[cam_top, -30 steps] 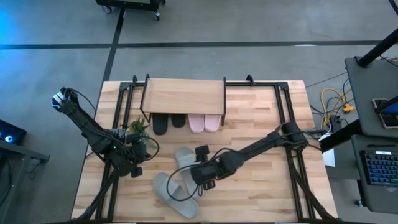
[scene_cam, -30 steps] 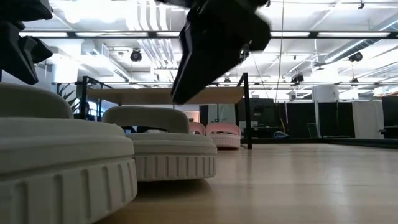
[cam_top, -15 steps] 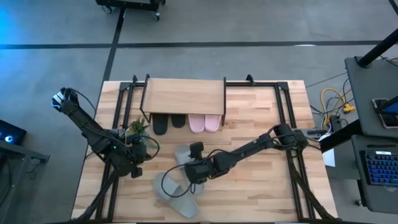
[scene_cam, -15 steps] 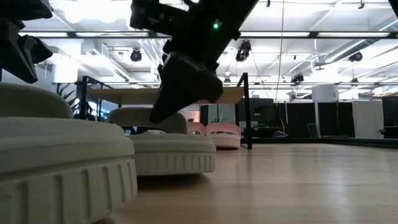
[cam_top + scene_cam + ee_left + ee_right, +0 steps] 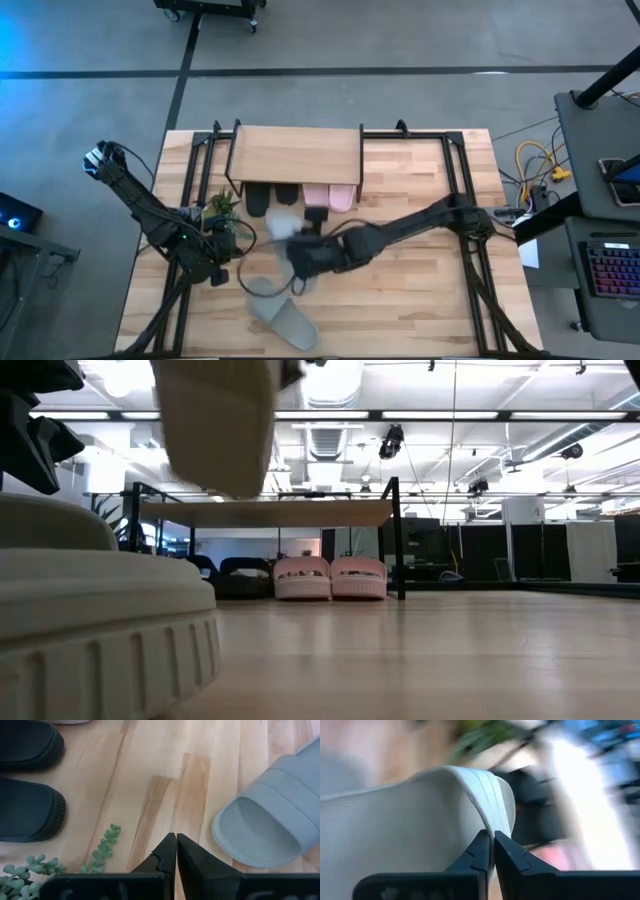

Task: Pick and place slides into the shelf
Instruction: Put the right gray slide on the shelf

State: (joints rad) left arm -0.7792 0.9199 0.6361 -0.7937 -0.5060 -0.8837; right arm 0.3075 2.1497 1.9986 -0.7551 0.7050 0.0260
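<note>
The shelf [image 5: 295,152] stands at the table's far side, with a black pair [image 5: 270,198] and a pale pink pair [image 5: 328,197] of slides under it. My right gripper [image 5: 298,252] is shut on a grey-green slide [image 5: 283,230], which hangs in the air in front of the shelf and shows high up in the low view as the slide [image 5: 215,420]. The other grey-green slide [image 5: 280,315] lies sole down near the table's front edge. My left gripper [image 5: 215,270] waits shut at the table's left, above bare wood. My right gripper pinches the edge of the grey-green slide's strap [image 5: 487,822] between its two fingers, which come slanting down from the table's right. The slide is lifted clear of the table and hangs tilted from the hold.
A small green plant [image 5: 222,205] stands next to my left gripper, left of the black slides. Black frame rails [image 5: 455,180] run along the table's left and right sides. Bare wood [image 5: 410,300] lies at the front right.
My right gripper has gone down onto the nearer-to-shelf grey-green slide, shut on its strap, then risen and swung toward the far edge. That slide has left the table and hangs lifted clear. The other grey-green slide has stayed where it was.
</note>
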